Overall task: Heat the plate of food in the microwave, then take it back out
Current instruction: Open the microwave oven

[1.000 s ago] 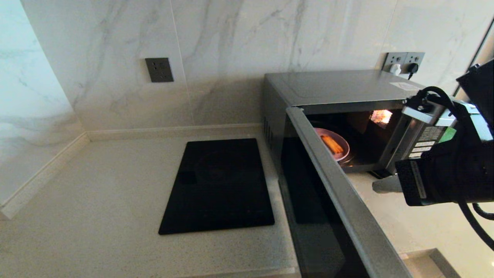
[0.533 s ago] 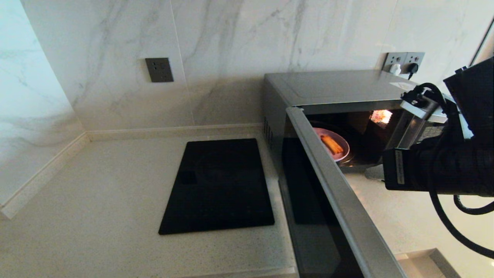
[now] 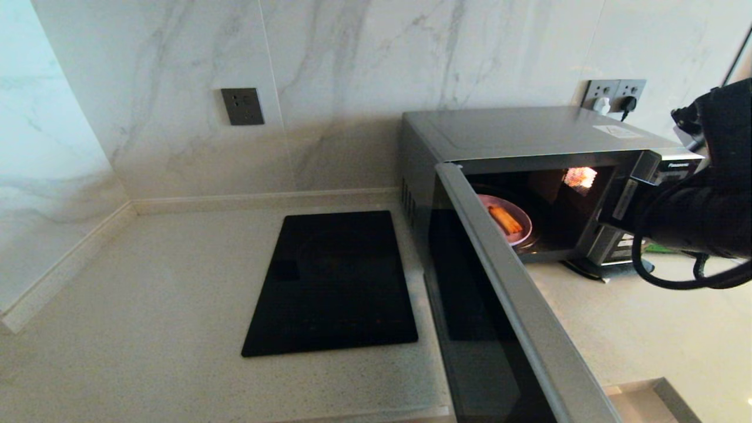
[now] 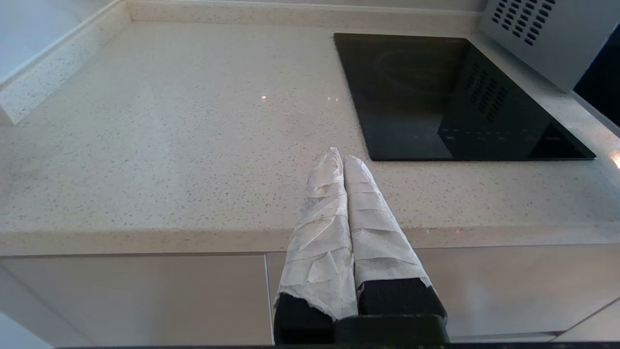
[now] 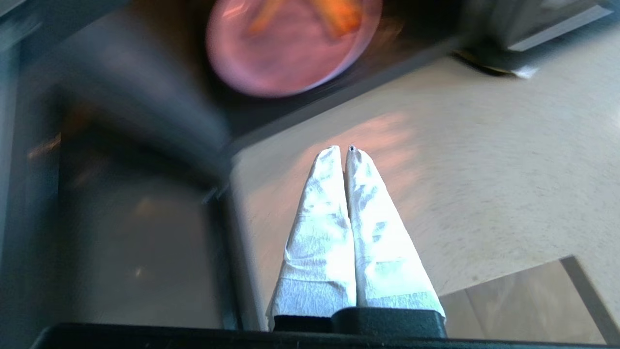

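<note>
The microwave (image 3: 517, 132) stands at the right of the counter, its door (image 3: 505, 294) swung wide open toward me and its cavity lit. Inside sits the plate of food (image 3: 521, 232), lavender with orange sticks; the right wrist view shows the plate (image 5: 290, 53) beyond the door sill. My right arm (image 3: 693, 217) hangs in front of the button panel, right of the opening. The right gripper (image 5: 343, 151) is shut and empty over the counter, short of the cavity. My left gripper (image 4: 339, 156) is parked at the counter's front edge, shut and empty.
A black glass cooktop (image 3: 335, 282) lies flat in the counter left of the microwave. Wall sockets (image 3: 242, 106) and a plugged outlet (image 3: 614, 94) sit on the marble wall. The open door juts out past the counter's front edge.
My right arm has drawn back to the right, uncovering the counter in front of the cavity. The door and the plate have not moved.
</note>
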Robot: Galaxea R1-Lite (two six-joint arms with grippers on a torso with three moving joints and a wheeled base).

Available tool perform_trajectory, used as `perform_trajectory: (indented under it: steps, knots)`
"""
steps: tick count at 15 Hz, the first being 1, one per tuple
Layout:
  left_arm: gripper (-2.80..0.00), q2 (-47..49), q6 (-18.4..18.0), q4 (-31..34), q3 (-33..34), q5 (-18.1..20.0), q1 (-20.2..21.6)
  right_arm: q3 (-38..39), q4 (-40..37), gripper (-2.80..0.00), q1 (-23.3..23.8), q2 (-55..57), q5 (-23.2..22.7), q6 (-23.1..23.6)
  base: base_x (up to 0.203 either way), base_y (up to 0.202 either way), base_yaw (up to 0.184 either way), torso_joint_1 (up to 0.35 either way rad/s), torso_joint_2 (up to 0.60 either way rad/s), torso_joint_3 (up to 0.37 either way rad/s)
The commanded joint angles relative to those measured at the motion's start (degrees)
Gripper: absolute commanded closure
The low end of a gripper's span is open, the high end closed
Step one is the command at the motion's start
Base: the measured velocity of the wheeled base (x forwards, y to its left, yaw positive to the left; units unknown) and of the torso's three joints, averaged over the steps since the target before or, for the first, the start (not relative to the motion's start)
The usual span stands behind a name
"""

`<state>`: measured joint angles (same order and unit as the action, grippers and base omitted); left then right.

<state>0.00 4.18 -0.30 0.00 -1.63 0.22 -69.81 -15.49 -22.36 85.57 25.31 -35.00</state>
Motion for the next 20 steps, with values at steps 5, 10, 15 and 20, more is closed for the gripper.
perform_trajectory:
  steps: [5, 10, 15, 20]
  knots:
    - [0.0, 0.1, 0.0, 0.0, 0.0, 0.0, 0.0, -4.8, 0.2, 0.0, 6.0, 14.4, -11.9, -10.6, 0.0, 0.0, 0.0, 0.0, 0.0, 0.0]
    - [0.0, 0.1, 0.0, 0.0, 0.0, 0.0, 0.0, -10.8, -0.1, -2.8, 14.3, 16.9, -24.1, -11.3, 0.0, 0.0, 0.0, 0.0, 0.0, 0.0]
    - [0.0, 0.1, 0.0, 0.0, 0.0, 0.0, 0.0, -11.6, 3.7, -2.8, 16.6, 21.9, -25.7, -17.8, 0.0, 0.0, 0.0, 0.0, 0.0, 0.0]
    - [0.0, 0.0, 0.0, 0.0, 0.0, 0.0, 0.0, -14.2, 7.8, -2.8, 16.6, 26.9, -24.6, -28.4, 0.0, 0.0, 0.0, 0.0, 0.0, 0.0]
